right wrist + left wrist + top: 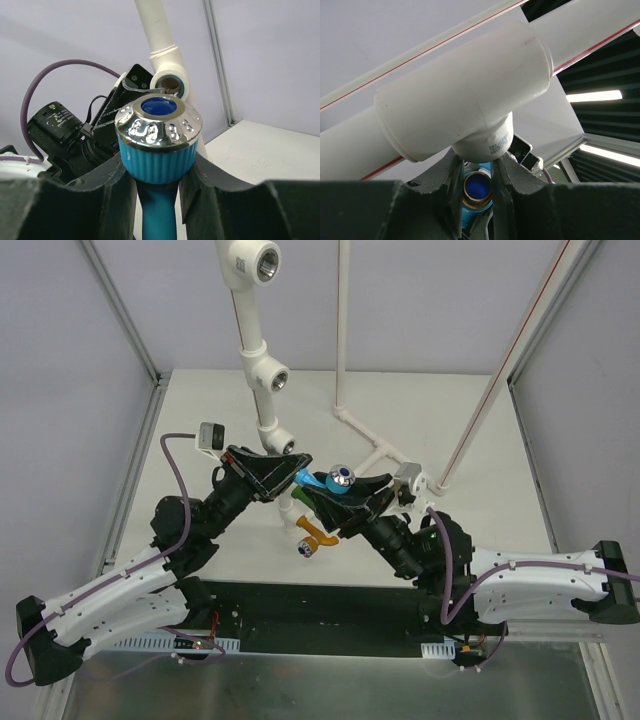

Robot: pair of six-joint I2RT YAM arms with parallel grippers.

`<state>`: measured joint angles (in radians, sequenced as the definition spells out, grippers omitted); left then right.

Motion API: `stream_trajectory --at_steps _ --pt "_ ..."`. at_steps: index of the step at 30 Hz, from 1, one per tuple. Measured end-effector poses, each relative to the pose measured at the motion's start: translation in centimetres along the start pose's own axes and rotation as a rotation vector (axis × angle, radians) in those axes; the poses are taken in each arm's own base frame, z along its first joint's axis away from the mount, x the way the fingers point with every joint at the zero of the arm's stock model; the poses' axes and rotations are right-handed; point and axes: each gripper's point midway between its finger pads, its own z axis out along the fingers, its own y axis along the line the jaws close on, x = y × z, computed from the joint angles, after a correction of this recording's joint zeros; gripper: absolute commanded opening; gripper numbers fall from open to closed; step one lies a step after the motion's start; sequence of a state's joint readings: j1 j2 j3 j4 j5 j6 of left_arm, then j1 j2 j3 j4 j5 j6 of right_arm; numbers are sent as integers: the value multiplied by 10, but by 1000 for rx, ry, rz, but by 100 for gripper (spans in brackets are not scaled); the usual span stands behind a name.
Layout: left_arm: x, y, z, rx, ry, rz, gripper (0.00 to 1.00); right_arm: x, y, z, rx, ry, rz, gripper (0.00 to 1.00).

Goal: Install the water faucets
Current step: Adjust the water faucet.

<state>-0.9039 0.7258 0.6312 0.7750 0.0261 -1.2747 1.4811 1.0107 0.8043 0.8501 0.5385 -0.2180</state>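
**Item 1.** Orange faucet (316,536) is attached to a low fitting of the white pipe, nearest the arm bases. Its metal end is pointing toward them and it is touching neither gripper.

**Item 2.** Right gripper (159,172) is reaching inward, its fingers drawn narrow and pressing both sides of the ribbed cap of the light blue faucet (158,132) (chrome top facing upward).

**Item 3.** That faucet is hanging above the table, spanning between the two grippers.

**Item 4.** Left gripper (478,172) is holding its fingers narrow, clasping the faucet's brass-ringed end just beneath the outlet of a tee fitting (465,95) partway up the white pipe.

**Item 5.** Upper tee fittings (266,373) are sitting farther up the white pipe (247,320).
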Motion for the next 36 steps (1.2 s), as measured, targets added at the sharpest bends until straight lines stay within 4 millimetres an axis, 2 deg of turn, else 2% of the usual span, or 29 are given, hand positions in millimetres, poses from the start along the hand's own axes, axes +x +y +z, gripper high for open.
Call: stream_trajectory --at_steps 1,3,4,6,13,18,29,36 --pt "0 0 0 2 1 0 21 -1 0 0 0 1 -1 0" --pt "2 0 1 3 7 0 45 -1 -1 -2 2 6 -4 0" --pt "2 0 1 3 12 0 53 -1 -2 -2 3 9 -7 0" --pt "6 3 1 -4 27 -2 60 0 -5 -4 15 23 -20 0" --pt "12 0 1 -4 58 -4 64 1 -13 -10 39 79 -71 0" --pt "14 8 3 -28 68 -2 65 4 -19 -13 57 129 -130 0" --pt "18 24 5 -88 84 7 65 25 -20 -20 136 256 -361 0" --pt "19 36 3 -135 89 29 65 40 -29 -30 184 334 -494 0"
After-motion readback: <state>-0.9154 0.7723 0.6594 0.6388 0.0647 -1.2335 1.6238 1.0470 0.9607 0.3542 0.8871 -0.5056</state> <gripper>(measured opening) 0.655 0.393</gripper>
